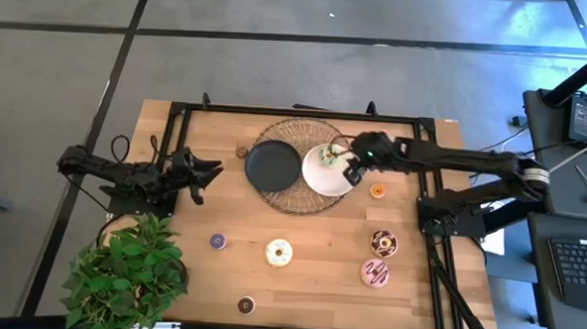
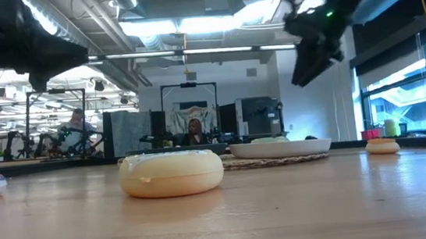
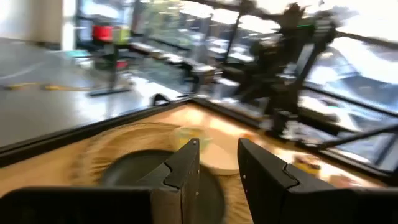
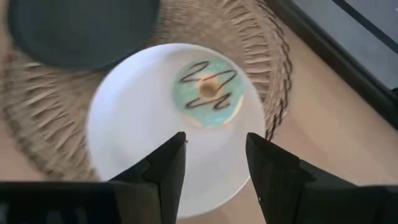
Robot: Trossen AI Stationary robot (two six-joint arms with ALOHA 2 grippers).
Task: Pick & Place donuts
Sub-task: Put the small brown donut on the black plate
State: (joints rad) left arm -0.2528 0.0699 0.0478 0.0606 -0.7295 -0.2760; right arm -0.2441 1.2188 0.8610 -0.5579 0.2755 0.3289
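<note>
The green-iced donut (image 4: 209, 92) with dark squiggles lies flat on the white plate (image 4: 124, 130), which rests on a woven mat beside the black plate (image 1: 273, 166). My right gripper (image 1: 351, 171) hovers open above the white plate, well above that donut (image 1: 327, 156), touching nothing. On the bare table lie the cream donut (image 1: 279, 252), the chocolate-sprinkled one (image 1: 383, 243), the pink-striped one (image 1: 374, 273), and the mini purple (image 1: 218, 242), brown (image 1: 246, 304) and orange (image 1: 378, 191) ones. My left gripper (image 1: 210, 172) is closing at the table's left.
A potted plant (image 1: 125, 271) stands at the table's near left corner. A black frame rail (image 1: 296, 112) runs around the table. The woven mat (image 1: 300, 130) lies at the far middle. Another small brown ring (image 1: 242, 152) sits left of the mat.
</note>
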